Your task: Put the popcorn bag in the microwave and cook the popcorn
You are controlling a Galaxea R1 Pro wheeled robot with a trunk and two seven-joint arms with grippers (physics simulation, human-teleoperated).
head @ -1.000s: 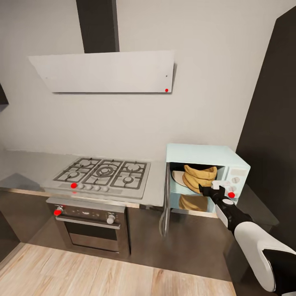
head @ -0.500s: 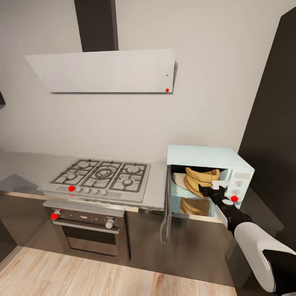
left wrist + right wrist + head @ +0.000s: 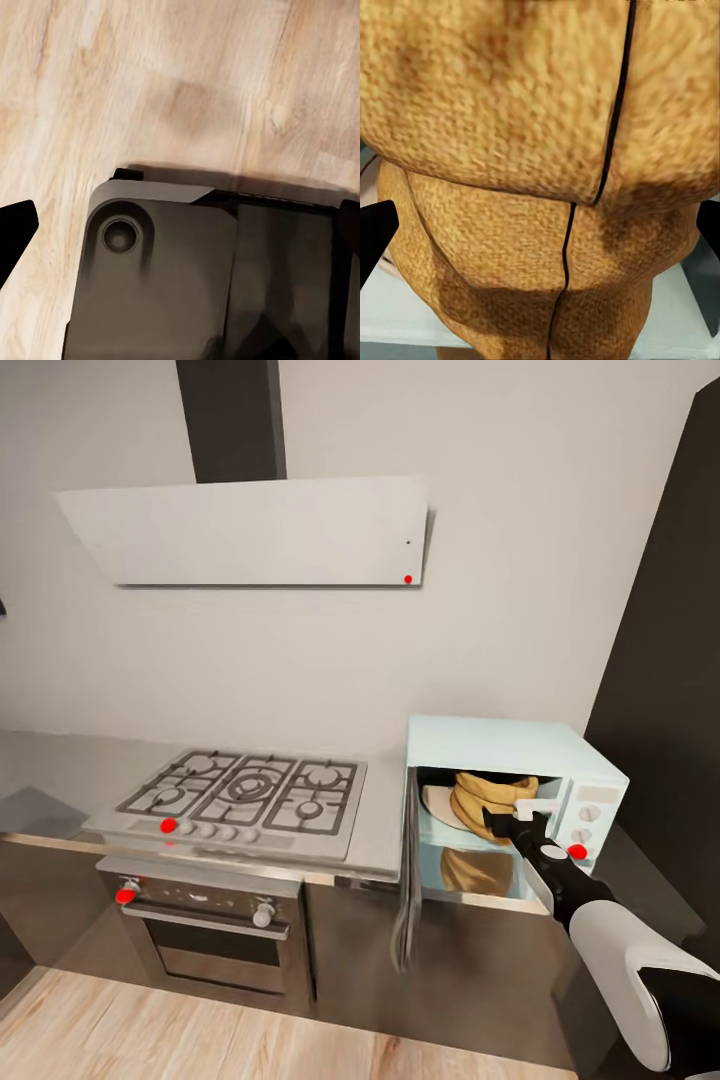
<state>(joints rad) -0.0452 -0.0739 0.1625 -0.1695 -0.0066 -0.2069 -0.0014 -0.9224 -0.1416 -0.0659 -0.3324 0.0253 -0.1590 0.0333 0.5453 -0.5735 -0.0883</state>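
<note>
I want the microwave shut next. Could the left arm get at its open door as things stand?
Probably not yet. The left wrist view looks down at the wood floor and the robot's dark base, so that arm hangs low. The door swings open at the microwave's left, nothing blocking it.

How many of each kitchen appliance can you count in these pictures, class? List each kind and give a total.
Microwave: 1
Gas hob: 1
Oven: 1
Extractor hood: 1
Total: 4
</note>
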